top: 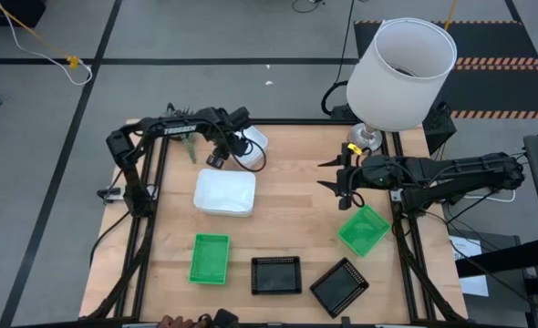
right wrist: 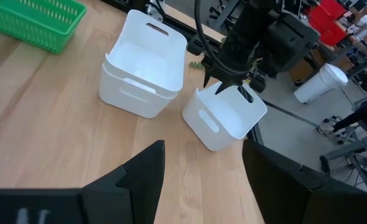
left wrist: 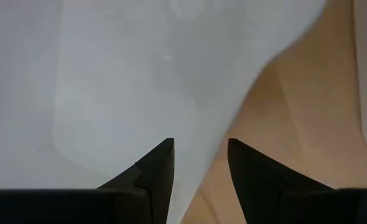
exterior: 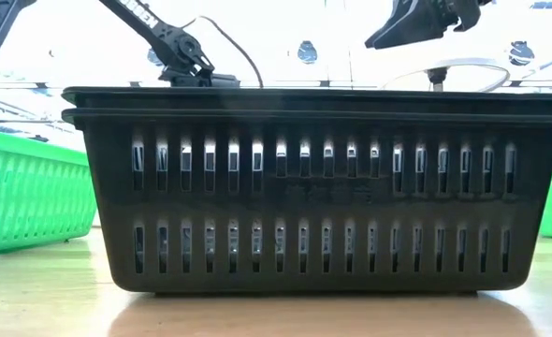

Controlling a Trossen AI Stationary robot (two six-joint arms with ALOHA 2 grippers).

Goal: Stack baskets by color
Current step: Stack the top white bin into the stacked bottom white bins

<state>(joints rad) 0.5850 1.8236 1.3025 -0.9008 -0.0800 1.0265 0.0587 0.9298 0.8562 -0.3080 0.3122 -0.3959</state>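
A single white basket [right wrist: 224, 115] stands on the wood at the table's far left, partly hidden under my left arm in the high view [top: 253, 139]. My left gripper [right wrist: 233, 90] points down over its left rim, open, one finger over the inside and one outside the wall [left wrist: 199, 168]. Nearer lie two nested white baskets [top: 224, 193]. Along the near edge are a green basket [top: 209, 258] and two black baskets [top: 276, 274] [top: 339, 286]. Another green basket [top: 364, 228] lies at the right. My right gripper [top: 337, 178] hovers open above the table's right half.
A large white lampshade [top: 401, 64] stands at the far right corner. A small green sprig [top: 189, 146] lies by the left arm. Black frame rails [top: 150, 219] run along both table sides. Bare wood shows in the middle [top: 296, 205].
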